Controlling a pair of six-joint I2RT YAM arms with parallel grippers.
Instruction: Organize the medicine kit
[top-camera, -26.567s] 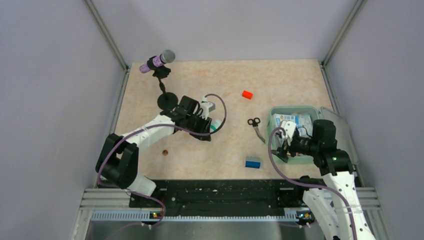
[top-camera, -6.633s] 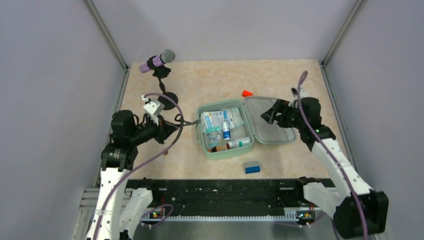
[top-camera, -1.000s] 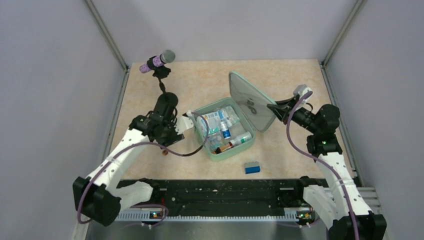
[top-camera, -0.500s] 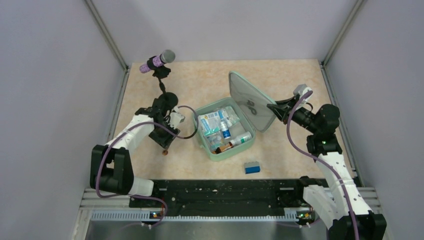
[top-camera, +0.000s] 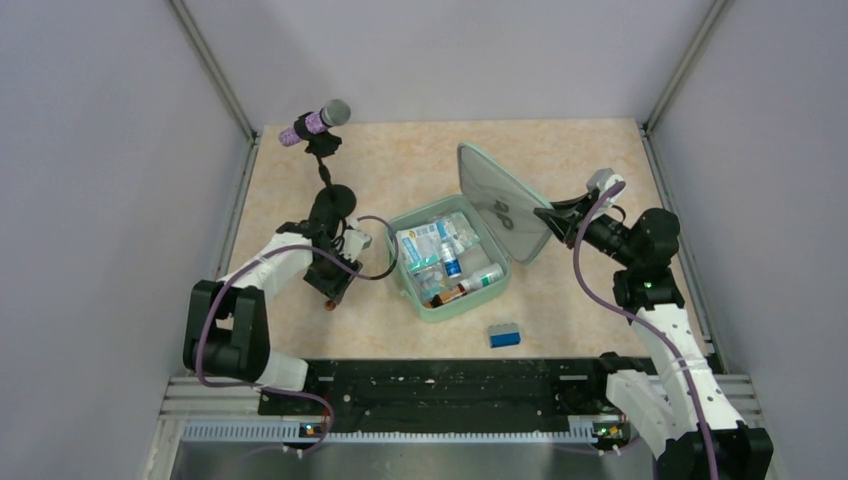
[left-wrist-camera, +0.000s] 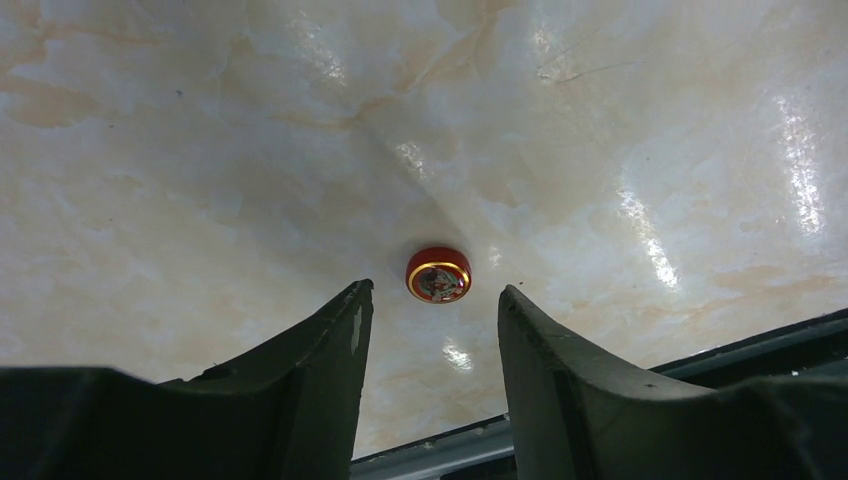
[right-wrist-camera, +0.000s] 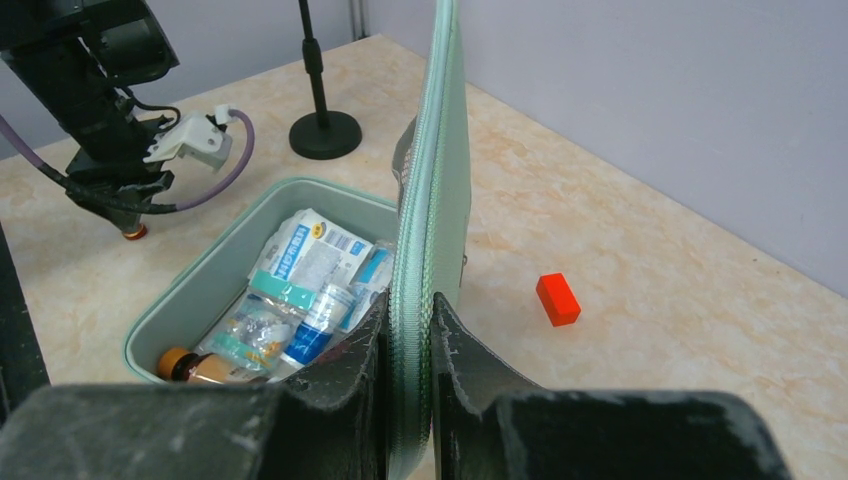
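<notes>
The top external view looks steeply down on the whole beige marbled tabletop (top-camera: 560, 160). The left wrist view sits close above it, facing a small red round cap (left-wrist-camera: 438, 275). The right wrist view looks low across the pale mint-green plastic case (right-wrist-camera: 190, 290), which the top view shares.

medicine kit (top-camera: 452, 309): pale mint-green | tin (left-wrist-camera: 438, 275): red, gold-rimmed | table (top-camera: 560, 160): beige marbled | block (top-camera: 505, 334): blue

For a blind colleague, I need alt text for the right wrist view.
The right gripper pinches the edge of the lid, holding it upright beside the open kit, full of packets and bottles. An orange-red block lies on the table to the right; the left gripper hangs over a small red disc at the left.
</notes>
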